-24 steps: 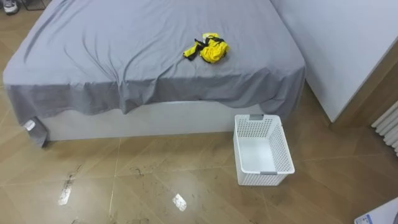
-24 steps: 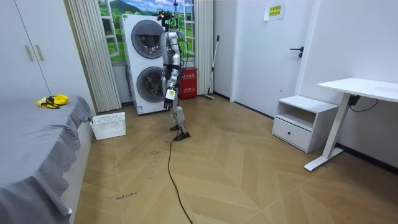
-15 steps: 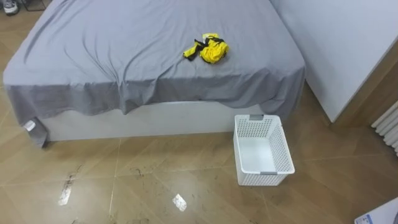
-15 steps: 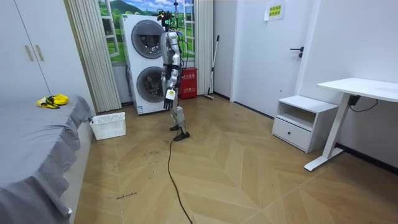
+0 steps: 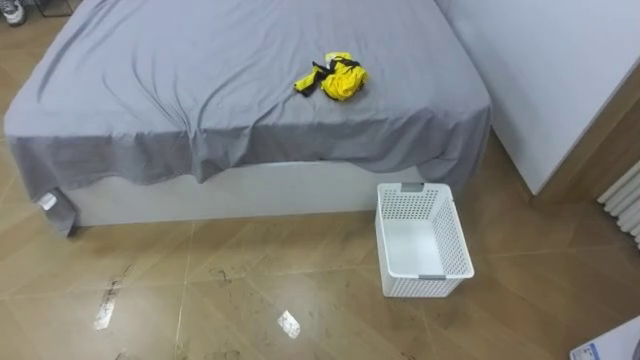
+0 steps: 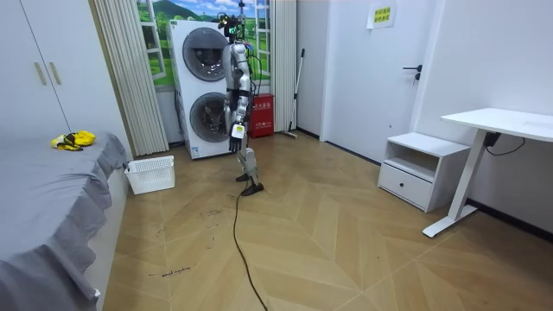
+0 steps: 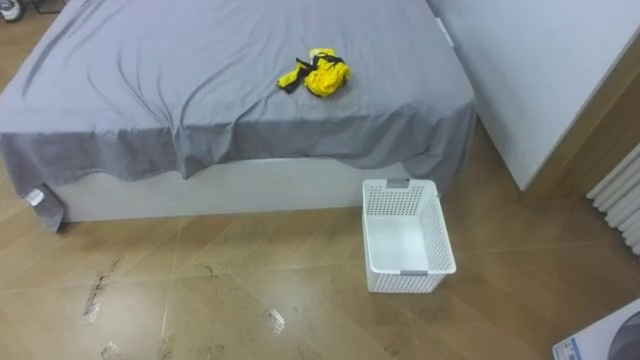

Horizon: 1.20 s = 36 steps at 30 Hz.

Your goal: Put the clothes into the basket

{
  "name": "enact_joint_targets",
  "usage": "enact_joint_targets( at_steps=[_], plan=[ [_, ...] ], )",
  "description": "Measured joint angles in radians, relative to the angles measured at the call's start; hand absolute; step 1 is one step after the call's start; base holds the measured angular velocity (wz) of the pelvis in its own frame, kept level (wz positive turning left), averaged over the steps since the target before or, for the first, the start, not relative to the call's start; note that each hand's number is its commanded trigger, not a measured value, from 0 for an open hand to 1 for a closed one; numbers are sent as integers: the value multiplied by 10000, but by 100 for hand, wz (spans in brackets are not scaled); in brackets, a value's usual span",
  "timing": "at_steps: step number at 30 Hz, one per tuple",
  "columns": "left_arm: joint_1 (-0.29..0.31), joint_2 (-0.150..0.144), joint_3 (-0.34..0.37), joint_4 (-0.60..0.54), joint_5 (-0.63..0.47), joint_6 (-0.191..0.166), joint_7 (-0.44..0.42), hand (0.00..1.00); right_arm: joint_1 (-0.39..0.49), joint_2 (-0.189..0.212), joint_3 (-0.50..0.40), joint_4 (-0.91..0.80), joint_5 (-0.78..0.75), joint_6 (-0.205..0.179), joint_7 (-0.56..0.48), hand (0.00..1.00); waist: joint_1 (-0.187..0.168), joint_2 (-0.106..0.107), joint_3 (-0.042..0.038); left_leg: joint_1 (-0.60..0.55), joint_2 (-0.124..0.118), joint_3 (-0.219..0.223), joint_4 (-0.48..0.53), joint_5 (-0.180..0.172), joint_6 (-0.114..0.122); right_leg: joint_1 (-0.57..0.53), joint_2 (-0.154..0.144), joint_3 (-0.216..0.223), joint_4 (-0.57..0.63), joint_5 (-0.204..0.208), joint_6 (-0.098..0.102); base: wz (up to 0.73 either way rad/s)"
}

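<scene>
A crumpled yellow and black piece of clothing (image 5: 333, 77) lies on the grey bed (image 5: 200, 70), towards its near right part; the room view has it at the far left (image 6: 73, 139). On the wooden floor, just off the bed's near right corner, a white perforated basket (image 5: 425, 283) stands with nothing in it. I stand upright a few steps from the bed, in front of the stacked washing machines (image 6: 203, 86). My left hand (image 6: 232, 143) hangs down at my side, well away from clothing and basket.
The bed sheet hangs over the near edge only partway to the floor. A white wall panel (image 5: 540, 70) rises right of the bed, with a curtain (image 5: 625, 200) beyond it. A nightstand (image 6: 415, 168) and a desk (image 6: 501, 125) stand on the room view's right.
</scene>
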Motion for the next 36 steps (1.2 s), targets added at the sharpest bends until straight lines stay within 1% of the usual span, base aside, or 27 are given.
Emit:
enact_joint_targets(
  at_steps=[4, 6, 8, 10, 11, 12, 13, 14, 15, 16, 17, 18, 19, 20, 21, 23, 25, 27, 28, 29, 30, 31, 32, 33, 34, 35, 36],
  plan=[
    [35, -29, 465, 17, -162, -7, -4, 0, -34, 10, 26, -45, -131, 14, 274, 0, 255, 136, 32, -402, 512, 205, 1332, -757, -164, -202, 322, -97, 541, -179, -180, -27],
    [23, -27, 580, -74, -450, 8, -4, 0, 33, 19, 22, -19, -73, -1, 328, 0, 248, 150, 31, -812, 885, 242, 2483, -1224, -329, -296, 554, -204, 923, -542, -341, -8],
    [67, -36, 553, -186, -828, 7, -2, 0, 65, 18, 19, -34, 66, -20, 307, 0, 250, 124, 32, -1252, 1065, 226, 3539, -1268, -367, -343, 627, -143, 1190, -763, -465, 8],
    [30, -52, 549, -236, -1232, -24, 2, 0, 93, -44, 14, -24, 96, -45, 277, 0, 250, 119, 73, -2127, 1298, 172, 5200, -1065, -172, -214, 650, -106, 1271, -881, -608, 8],
    [41, -78, 558, -273, -1667, -98, 5, 0, 109, -63, 19, -17, 124, -42, 203, 0, 249, 86, 67, -2653, 1092, 40, 5515, -1063, -20, -112, 490, -103, 1296, -967, -617, 4],
    [19, -163, 477, -395, -1967, -209, 12, 0, 96, -89, 18, -20, 185, -22, 109, 0, 302, 57, 74, -3128, 672, 18, 4615, -1005, -13, -172, 233, -98, 1399, -1092, -535, 0],
    [34, -197, 421, -464, -2018, -280, 11, 0, 93, -135, 18, -26, 175, -8, 77, 0, 317, 38, 58, -3397, 428, 16, 4025, -896, -77, -196, 130, -78, 1420, -1150, -493, -10],
    [32, -267, 367, -577, -2173, -465, 12, 0, 103, -166, 17, -38, 168, 15, 29, 0, 342, 38, 52, -3895, 138, 12, 2612, -372, -228, -238, -27, -34, 1415, -1295, -347, -39],
    [76, -334, 378, -578, -2405, -651, 18, 0, 115, -164, 16, -39, 123, 118, -24, 0, 554, 39, 45, -4085, 52, 16, 1709, 579, -204, -159, -220, 82, 1408, -1423, -242, -52],
    [110, -357, 390, -578, -2420, -710, 18, 0, 119, -160, 20, -39, 98, 172, -26, 0, 611, 39, 31, -4114, 40, -18, 1463, 966, -203, -95, -291, 199, 1368, -1458, -235, -49],
    [171, -364, 482, -593, -2427, -809, 4, 0, 135, -139, 8, -41, 31, 220, -25, 0, 550, 2, -18, -4228, -94, 50, 1434, 1518, -69, 38, -491, 254, 1305, -1637, -77, -11],
    [141, -363, 569, -602, -2382, -817, -39, 0, 169, -118, -73, -53, 31, 220, -46, 0, 502, -115, -66, -4536, -318, 230, 1694, 1603, 51, 46, -746, 283, 1211, -1786, 132, 13],
    [83, -364, 568, -611, -2378, -819, -45, 0, 175, -116, -152, -53, -6, 222, -66, 0, 477, -211, -93, -4722, -411, 406, 1889, 1551, 124, 39, -871, 281, 1180, -1829, 244, 24],
    [17, -369, 604, -678, -2385, -822, -55, 0, 185, -111, -388, -37, -57, 224, -80, 0, 426, -307, -129, -4861, -567, 896, 2279, 1137, 793, 3, -1183, 213, 1177, -2006, 567, 13],
    [37, -359, 661, -694, -2398, -830, -60, 0, 112, -95, -497, -46, -78, 221, -84, 0, 498, -381, -40, -4852, -711, 1057, 2745, 782, 1200, 84, -1333, 366, 1174, -1980, 635, 0],
    [71, -296, 690, -587, -2390, -829, -70, 0, 200, -78, -501, -152, -75, 134, -84, 0, 569, -413, -35, -4491, -795, 1191, 3297, 159, 1335, 401, -1481, 598, 1313, -1577, 728, -19],
    [98, -247, 617, -577, -2372, -829, -70, 0, 308, -49, -439, -592, 74, 67, -153, 0, 609, -370, 42, -3919, -803, 1314, 3417, -232, 1394, 342, -1547, 611, 2508, -1055, 795, -20],
    [147, -152, 338, -554, -2268, -806, -69, 0, 294, -15, -460, -1126, 116, -42, -163, 0, 530, -389, 70, -2725, -1133, 1143, 2316, -605, 1434, -746, -1826, 593, 5567, 63, 705, -2],
    [151, -150, 260, -553, -2143, -791, -68, 0, 299, -24, -467, -1179, 118, -47, -170, 0, 524, -341, 65, -2490, -1150, 1079, 2174, -662, 1473, -1078, -1841, 609, 6309, 562, 599, 0],
    [87, -147, 154, -575, -1925, -786, -64, 0, 313, -31, -466, -1292, 130, -43, -190, 0, 552, -211, 82, -1984, -1117, 967, 1804, -729, 1486, -1726, -1772, 511, 7486, 624, 466, 0],
    [80, -149, 138, -582, -1864, -785, -61, 0, 321, -30, -463, -1406, 155, -41, -193, 0, 563, -177, 87, -1753, -1076, 901, 1624, -741, 1479, -2108, -1713, 333, 7893, 368, 344, 14],
    [56, -122, 89, -618, -1669, -787, -60, 0, 328, -16, -451, -1758, 182, -24, -169, 0, 535, 28, 132, -1410, -915, 675, 1409, -774, 1456, -2849, -1373, -40, 8154, -257, 170, 23],
    [-58, -97, 36, -615, -1557, -794, -60, 0, 290, -12, -442, -2052, 191, -32, -132, 0, 545, 138, 174, -1094, -729, 540, 1166, -798, 1413, -3624, -918, -226, 7709, -714, 84, 35],
    [-141, -69, -125, -609, -1552, -794, -63, 0, 218, 11, -432, -2218, 167, -63, -106, 0, 512, 267, 225, -791, -573, 407, 934, -825, 1362, -4199, -455, -503, 6515, -835, 12, 26],
    [-177, -65, -178, -613, -1541, -795, -65, 0, 181, 23, -432, -2281, 136, -96, -82, 0, 504, 247, 206, -625, -534, 301, 814, -838, 1336, -4415, -269, -621, 5743, -805, -36, 37],
    [-232, -49, -307, -616, -1497, -794, -66, 0, 177, 34, -453, -2475, 65, -137, -55, 0, 477, 254, 201, -299, -509, 127, 546, -864, 1286, -4666, 12, -780, 4078, -539, -210, 42],
    [-233, -63, -518, -614, -1489, -793, -65, 0, 159, 27, -465, -2716, 49, -160, -97, 0, 504, 254, 194, 100, -492, 14, 257, -920, 1189, -4809, 233, -916, 2535, 231, -446, 44]
  ],
)
